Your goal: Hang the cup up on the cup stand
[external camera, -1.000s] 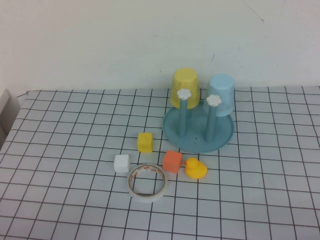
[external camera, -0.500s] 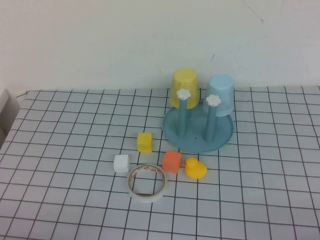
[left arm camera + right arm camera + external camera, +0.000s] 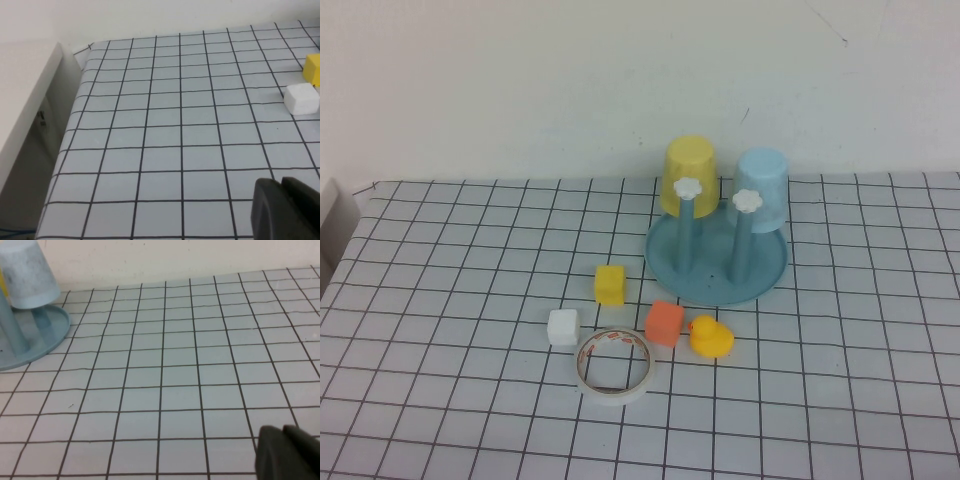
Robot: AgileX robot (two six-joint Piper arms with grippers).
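The light blue cup sits upside down on a back peg of the teal cup stand, beside the yellow cup. Two front pegs with white flower caps stand bare. The cup also shows in the right wrist view, over the stand's rim. Neither arm shows in the high view. My left gripper is shut and empty, low over the table's left part. My right gripper is shut and empty, low over the table to the right of the stand.
In front of the stand lie a yellow cube, a white cube, an orange cube, a rubber duck and a tape roll. The table's left edge runs beside a white panel.
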